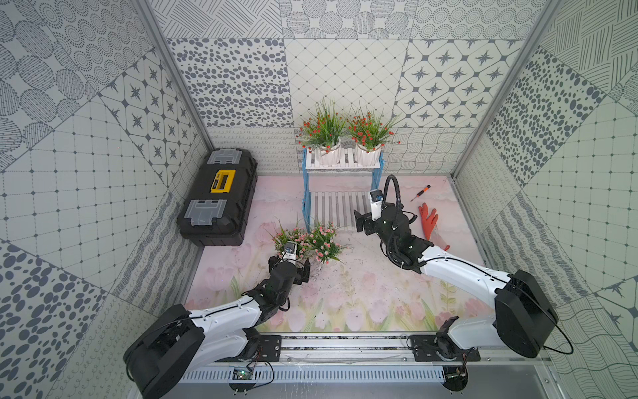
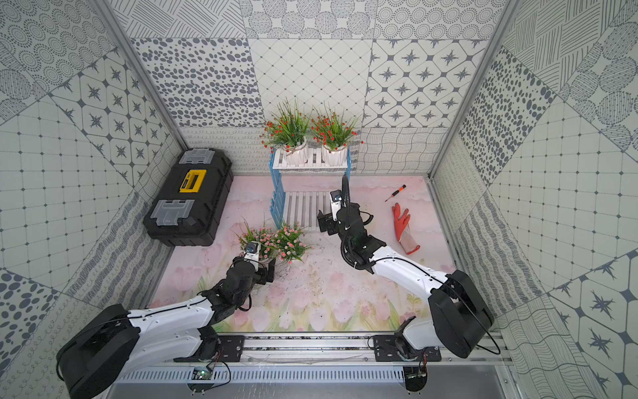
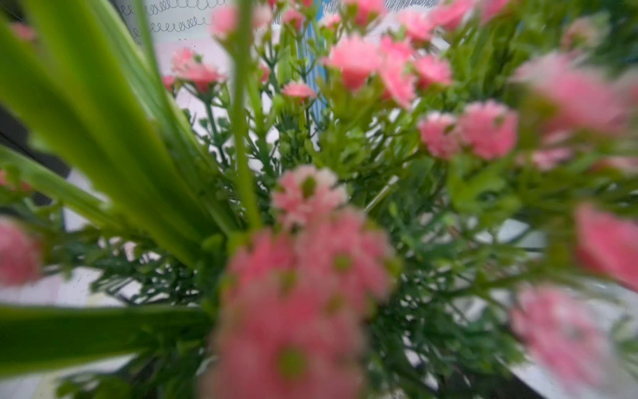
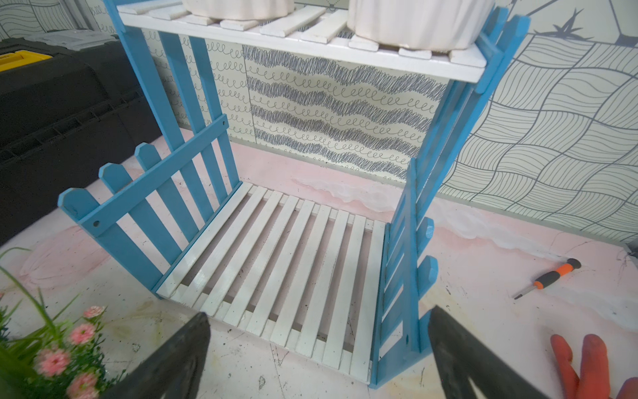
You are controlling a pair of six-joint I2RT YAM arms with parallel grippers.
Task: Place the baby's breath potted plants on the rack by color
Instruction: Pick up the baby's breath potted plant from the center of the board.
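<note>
Two red-flowered baby's breath potted plants (image 1: 322,129) (image 1: 367,129) stand in white pots on the top shelf of the rack (image 1: 347,159). Its lower shelf (image 4: 286,259) is bare. On the floor at the rack's front left corner are two pink-flowered plants (image 1: 281,238) (image 1: 324,241), close together. My left gripper (image 1: 289,269) is down at the nearer pink plant, its fingers (image 1: 306,273) apart on either side of the hidden pot. Blurred pink flowers (image 3: 307,193) fill the left wrist view. My right gripper (image 4: 317,321) hangs open and empty at the lower shelf's front right edge.
A black and yellow toolbox (image 1: 219,197) lies by the left wall. To the right of the rack lie an orange-handled screwdriver (image 1: 420,192) and an orange glove (image 1: 429,221). The glove is just beside my right arm. Patterned walls close in three sides.
</note>
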